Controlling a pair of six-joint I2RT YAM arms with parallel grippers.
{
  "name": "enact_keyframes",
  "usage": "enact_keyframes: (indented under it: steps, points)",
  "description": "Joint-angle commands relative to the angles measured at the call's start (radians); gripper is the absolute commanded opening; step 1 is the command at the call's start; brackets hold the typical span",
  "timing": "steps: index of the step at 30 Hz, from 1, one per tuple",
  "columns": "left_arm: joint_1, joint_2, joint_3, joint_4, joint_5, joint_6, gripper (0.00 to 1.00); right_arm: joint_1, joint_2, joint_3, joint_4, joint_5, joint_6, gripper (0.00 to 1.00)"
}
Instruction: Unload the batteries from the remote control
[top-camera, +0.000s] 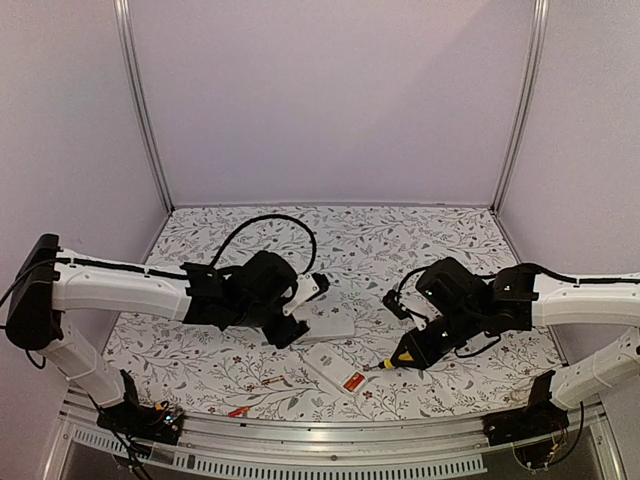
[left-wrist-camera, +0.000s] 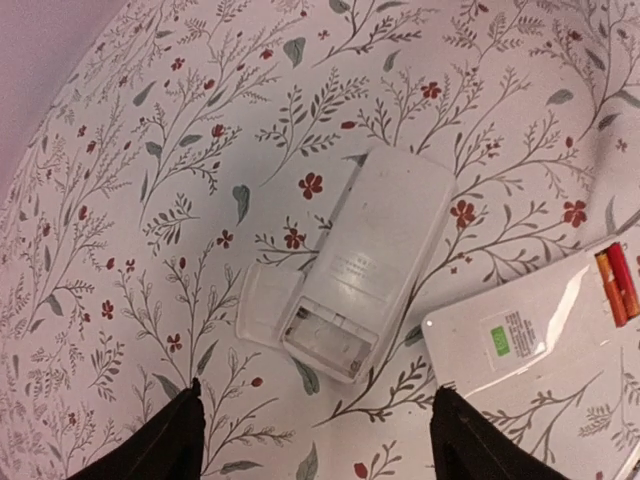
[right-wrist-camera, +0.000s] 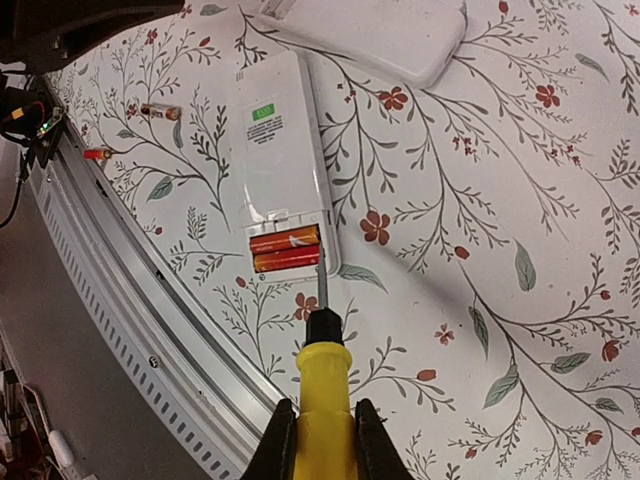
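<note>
Seated batteries (right-wrist-camera: 285, 250): two red-orange cells lie side by side in the open bay of the near remote (right-wrist-camera: 280, 150). It lies face down close to the near edge of the worktop (top-camera: 420, 240). These are not out yet.
Loose batteries (right-wrist-camera: 160, 112): two more lie on the worktop left of that remote, apart from each other, one right by the edge rail (right-wrist-camera: 150, 330).
Far remote (left-wrist-camera: 375, 250): bay open and empty, with a cover (left-wrist-camera: 268, 305) lying just beside the bay end.
My read is about half done. One remote is cleared and the near one has both cells to go.

Screwdriver (right-wrist-camera: 322, 390): the yellow handle is clamped between the right fingers (right-wrist-camera: 368, 445). The shaft is aimed at the end of the near bay, with the tip at the bay wall just beside the lower cell. I can't tell whether it touches the cell.
Left fingers (left-wrist-camera: 175, 440): spread wide with nothing between them, hovering over the far remote.

View differences:
- Right wrist: the view that best resolves tip against cells and shows the two seated cells as separate. It also shows both loose cells clearly.
- Left wrist: the only view that proves the far bay is empty. It catches the seated cells and the end of the screwdriver shaft at its right edge, but shows no loose cells.
- Top: shows both arms and the two remotes just beside each other between them. The seated cells are one orange patch and the loose cells are specks. Finger state isn't readable there.
</note>
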Motion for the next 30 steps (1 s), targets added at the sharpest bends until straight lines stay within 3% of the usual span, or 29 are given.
enact_keyframes:
  steps: [1, 13, 30]
  points:
    - [0.013, 0.018, 0.063, 0.021, 0.253, -0.205, 0.79, 0.001, 0.007, -0.012, 0.027, -0.010, 0.010, 0.00]
    - [0.001, 0.108, 0.055, -0.006, 0.372, -0.432, 0.84, 0.005, 0.015, -0.025, 0.032, -0.019, 0.022, 0.00]
    - [-0.063, 0.203, 0.057, -0.051, 0.244, -0.447, 0.81, 0.010, 0.026, -0.035, 0.038, -0.018, 0.033, 0.00]
